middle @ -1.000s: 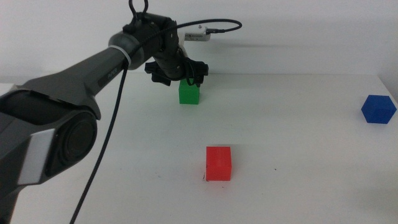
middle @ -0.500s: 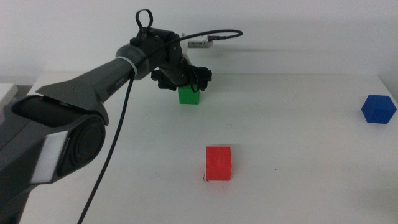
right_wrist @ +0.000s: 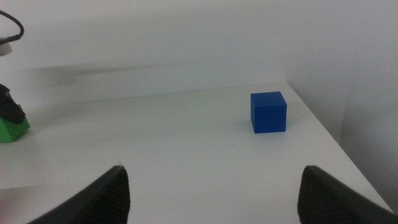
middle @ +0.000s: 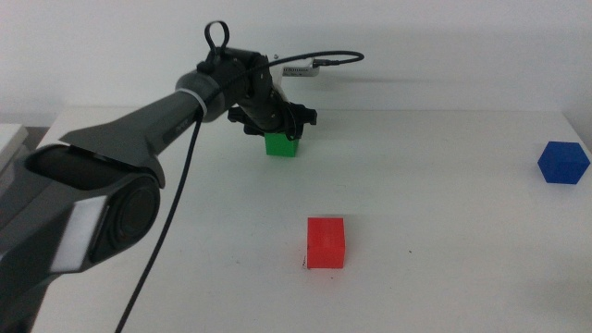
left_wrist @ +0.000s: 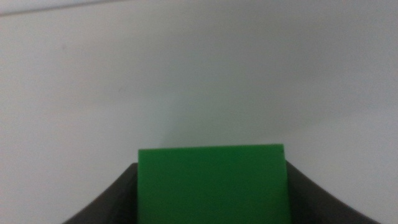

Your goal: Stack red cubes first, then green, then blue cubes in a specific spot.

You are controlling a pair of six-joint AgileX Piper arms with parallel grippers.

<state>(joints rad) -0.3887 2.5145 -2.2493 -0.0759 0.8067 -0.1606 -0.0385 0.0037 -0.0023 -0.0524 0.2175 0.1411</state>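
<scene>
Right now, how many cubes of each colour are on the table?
Red cube: 1, near the front centre.
Green cube: 1, between the left gripper jaws at the back.
Blue cube: 1, far right.
Total: 3 cubes.

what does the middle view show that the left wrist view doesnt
Only the middle view shows the red cube at the table's near centre, the blue cube far right, and the whole left arm reaching to the table's far side. Only the left wrist view shows the left gripper with a dark jaw against each side of the green cube. Both share the green cube and white table. The right gripper waits, open.
</scene>
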